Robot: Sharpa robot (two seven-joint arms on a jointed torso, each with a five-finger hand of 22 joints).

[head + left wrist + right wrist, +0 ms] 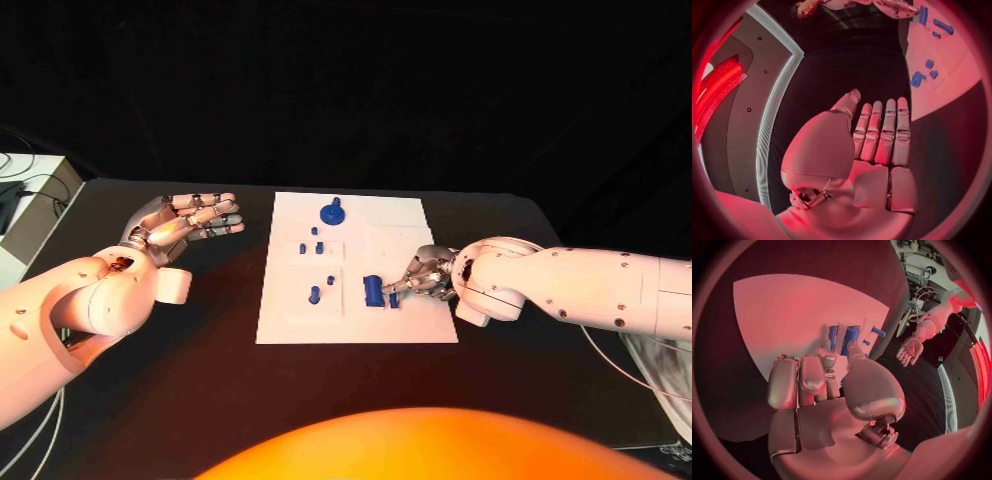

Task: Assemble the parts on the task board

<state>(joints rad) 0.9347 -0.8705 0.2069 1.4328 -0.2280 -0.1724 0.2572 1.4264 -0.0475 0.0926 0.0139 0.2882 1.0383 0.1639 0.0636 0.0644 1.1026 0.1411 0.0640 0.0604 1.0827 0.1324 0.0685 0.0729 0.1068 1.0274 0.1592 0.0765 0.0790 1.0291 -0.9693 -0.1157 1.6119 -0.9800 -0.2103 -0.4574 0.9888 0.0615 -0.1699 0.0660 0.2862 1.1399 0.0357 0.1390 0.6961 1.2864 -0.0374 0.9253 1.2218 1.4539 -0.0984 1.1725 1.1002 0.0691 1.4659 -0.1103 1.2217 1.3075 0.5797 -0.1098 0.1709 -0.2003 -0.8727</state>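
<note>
Down near the robot, the silver right hand (424,277) hovers over the white flat task board (375,325), its fingertips against a tall blue block (374,290) near the board's right edge; the right wrist view shows the thumb and a finger pinching a thin blue piece (833,336) just beside that block. Off the board, the silver left hand (188,225) hovers over the black table (173,380), and the left wrist view shows its fingers straight and holding nothing. Farther back, small blue pegs (310,247) stand mid-board, and a round blue knob part (333,212) sits near the far edge.
</note>
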